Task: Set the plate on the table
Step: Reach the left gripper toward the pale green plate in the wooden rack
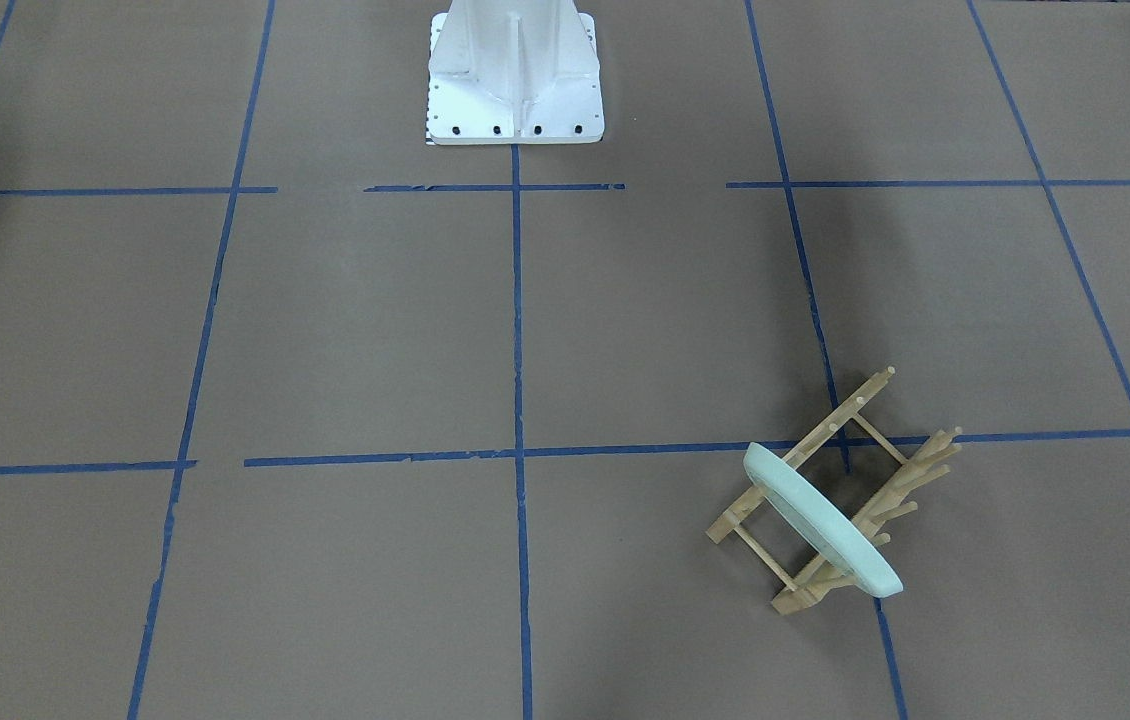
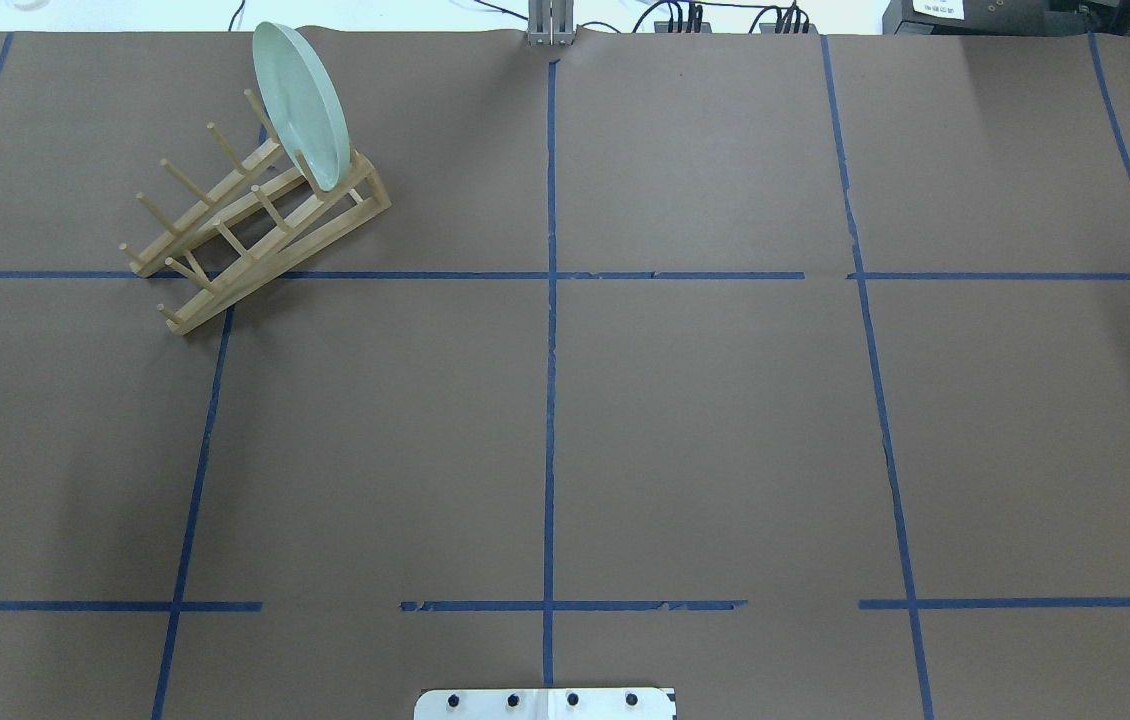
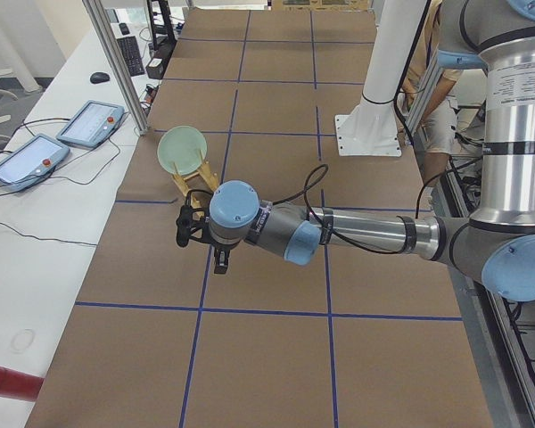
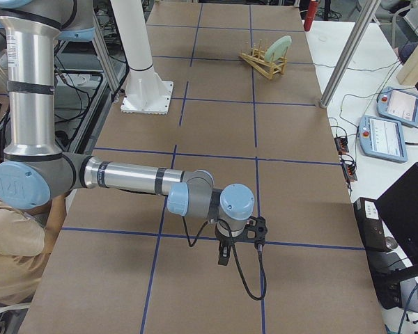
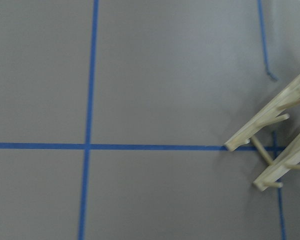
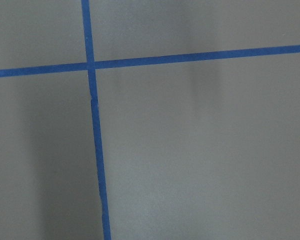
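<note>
The pale mint-green plate (image 1: pixel 820 520) stands on edge in the end slot of the light wooden pegged rack (image 1: pixel 830 425), on the brown table (image 1: pixel 365 330) with blue tape lines. In the overhead view the plate (image 2: pixel 300 105) and rack (image 2: pixel 255 235) are at the far left. The left wrist view shows only the rack's end (image 5: pixel 270 115). My left gripper (image 3: pixel 221 260) hovers over the table short of the plate (image 3: pixel 181 150). My right gripper (image 4: pixel 224 256) hovers far from the plate (image 4: pixel 280 46). Both show only in the side views, so I cannot tell whether they are open or shut.
The white robot base (image 1: pixel 515 75) stands at mid-table on my side. Teach pendants (image 3: pixel 18 160) lie on the white bench past the table's far edge. A red cylinder (image 3: pixel 9 382) lies on that bench. A person (image 4: pixel 14 243) sits beside my right arm.
</note>
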`<state>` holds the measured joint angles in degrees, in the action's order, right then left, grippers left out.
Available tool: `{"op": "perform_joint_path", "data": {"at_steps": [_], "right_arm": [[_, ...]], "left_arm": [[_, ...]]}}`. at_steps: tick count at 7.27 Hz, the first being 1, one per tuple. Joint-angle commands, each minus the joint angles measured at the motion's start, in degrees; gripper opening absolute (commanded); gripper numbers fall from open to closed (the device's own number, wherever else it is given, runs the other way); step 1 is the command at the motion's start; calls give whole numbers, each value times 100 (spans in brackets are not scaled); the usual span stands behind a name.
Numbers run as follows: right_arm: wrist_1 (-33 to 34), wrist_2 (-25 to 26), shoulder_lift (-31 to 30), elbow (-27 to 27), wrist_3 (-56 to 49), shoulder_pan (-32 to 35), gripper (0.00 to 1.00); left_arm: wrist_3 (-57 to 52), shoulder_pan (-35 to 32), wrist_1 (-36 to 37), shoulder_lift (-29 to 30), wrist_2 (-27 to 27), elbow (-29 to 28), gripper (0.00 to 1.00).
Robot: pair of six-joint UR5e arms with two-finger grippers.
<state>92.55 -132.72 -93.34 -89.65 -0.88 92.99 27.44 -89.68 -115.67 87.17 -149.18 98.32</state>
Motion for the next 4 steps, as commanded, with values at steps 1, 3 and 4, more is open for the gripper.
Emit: {"op": "perform_joint_path", "data": {"at_steps": [1,3,4], "right_arm": [[0,0,0,0,0,0,100],[0,0,0,0,0,0,100],[0,0,0,0,0,0,100]], "left_arm": [[2080,704,-1393,603,-15,-215,100],[3760,1449,-1545,1491,675,-208,100],[4952,1749,-1694,1966,1010,-260,100]]}}
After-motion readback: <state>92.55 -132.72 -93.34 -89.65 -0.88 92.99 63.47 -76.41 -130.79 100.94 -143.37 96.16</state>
